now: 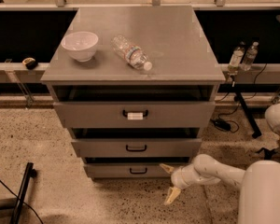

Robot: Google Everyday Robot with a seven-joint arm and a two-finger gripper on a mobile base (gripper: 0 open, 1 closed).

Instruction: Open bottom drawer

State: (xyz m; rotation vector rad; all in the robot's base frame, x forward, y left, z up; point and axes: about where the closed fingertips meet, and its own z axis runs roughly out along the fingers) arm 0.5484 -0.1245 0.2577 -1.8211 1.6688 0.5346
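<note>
The bottom drawer (107, 171) is the lowest and narrowest grey front of the cabinet, with a small black loop handle (138, 171). It stands out only a little, less than the two fronts above it. My gripper (169, 183) is low, in front of the drawer's right end, to the right of the handle. Its two tan fingers are spread wide: the upper fingertip (166, 168) is close to the drawer front, the lower fingertip (171, 196) hangs over the floor. It holds nothing.
The middle drawer (136, 147) and the tall top drawer (134, 114) with a white label stick out above. A white bowl (79, 45) and a lying water bottle (130, 53) rest on the cabinet top. A black stand (21, 189) lies on the floor at left; cables and bottles stand at right.
</note>
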